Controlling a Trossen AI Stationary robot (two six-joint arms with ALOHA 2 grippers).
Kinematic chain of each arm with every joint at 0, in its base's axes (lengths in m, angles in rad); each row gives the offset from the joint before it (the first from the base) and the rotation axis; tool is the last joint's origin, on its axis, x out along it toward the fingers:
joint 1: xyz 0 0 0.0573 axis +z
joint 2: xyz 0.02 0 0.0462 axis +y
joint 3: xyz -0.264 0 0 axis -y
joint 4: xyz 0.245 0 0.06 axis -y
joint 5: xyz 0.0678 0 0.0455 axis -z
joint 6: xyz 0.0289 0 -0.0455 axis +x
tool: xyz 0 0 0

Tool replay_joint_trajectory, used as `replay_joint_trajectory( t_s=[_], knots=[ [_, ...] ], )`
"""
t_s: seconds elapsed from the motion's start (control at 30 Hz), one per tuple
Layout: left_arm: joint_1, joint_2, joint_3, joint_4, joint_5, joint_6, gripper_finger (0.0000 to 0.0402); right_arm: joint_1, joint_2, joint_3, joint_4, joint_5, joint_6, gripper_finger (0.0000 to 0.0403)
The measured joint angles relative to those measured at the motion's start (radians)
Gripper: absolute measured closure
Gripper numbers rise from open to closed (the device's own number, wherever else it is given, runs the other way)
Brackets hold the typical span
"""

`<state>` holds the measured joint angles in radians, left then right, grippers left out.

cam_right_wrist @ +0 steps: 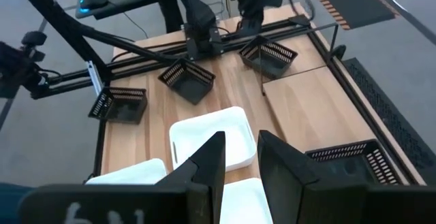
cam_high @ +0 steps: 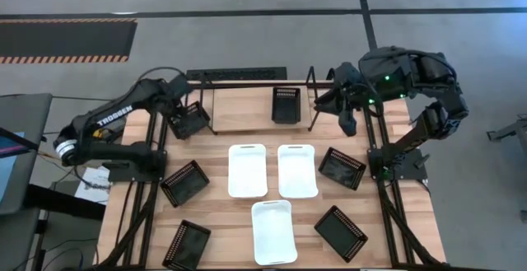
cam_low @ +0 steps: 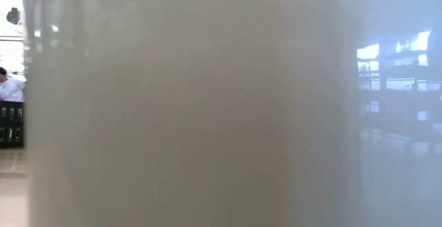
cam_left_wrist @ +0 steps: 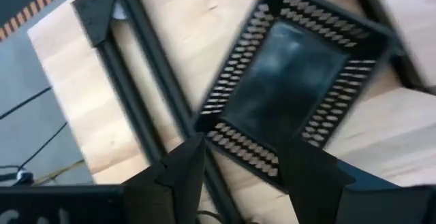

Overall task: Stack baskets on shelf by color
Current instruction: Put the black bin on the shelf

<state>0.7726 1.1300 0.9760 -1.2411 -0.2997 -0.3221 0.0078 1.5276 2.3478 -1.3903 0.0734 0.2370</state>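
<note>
Wood table (cam_high: 216, 213) sitting on grey floor, hazard striping at ten o'clock. Left gripper (cam_high: 183, 116), arm lettered TROSSEN, hovering fingers spread over a black basket (cam_high: 191, 120) at the shelf (cam_high: 247, 106) left edge. White baskets (cam_high: 247, 170) lying centre. Right gripper (cam_high: 346, 114), fingers slightly parted, hanging empty at two o'clock.

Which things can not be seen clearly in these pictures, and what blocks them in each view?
- Low view: a white basket against the lens hides nearly the whole table, with both arms.
- High view: the right gripper is dark and small; whether it is open cannot be told.
- Left wrist view: the black basket below the open left gripper is blurred; its contact with the shelf is unclear.
- Right wrist view: another black basket is cut by the edge.
</note>
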Motion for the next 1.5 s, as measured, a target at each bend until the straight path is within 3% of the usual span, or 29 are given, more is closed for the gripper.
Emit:
replay_joint_trajectory(
  t_s=[0.33,0.8,1.33,1.43,1.5],
  knots=[
    [0.166,0.059,0.0,0.102,0.086,0.189,0.023,0.0,0.0,0.0,0.0,0.0,0.02,0.0296],
    [0.161,0.325,0.0,0.155,0.06,0.223,0.023,0.029,0.0,0.0,0.003,0.001,0.052,0.0296],
    [0.163,0.474,0.005,0.27,0.082,0.265,0.0231,0.058,0.0,0.0,0.003,0.002,0.072,0.0296],
    [0.163,0.476,0.005,0.273,0.083,0.271,0.0245,0.057,0.0,0.0,0.003,0.002,0.072,0.0296],
    [0.163,0.473,0.004,0.272,0.078,0.278,0.0278,0.057,0.0,0.0,0.003,0.002,0.072,0.0296]
  ],
)
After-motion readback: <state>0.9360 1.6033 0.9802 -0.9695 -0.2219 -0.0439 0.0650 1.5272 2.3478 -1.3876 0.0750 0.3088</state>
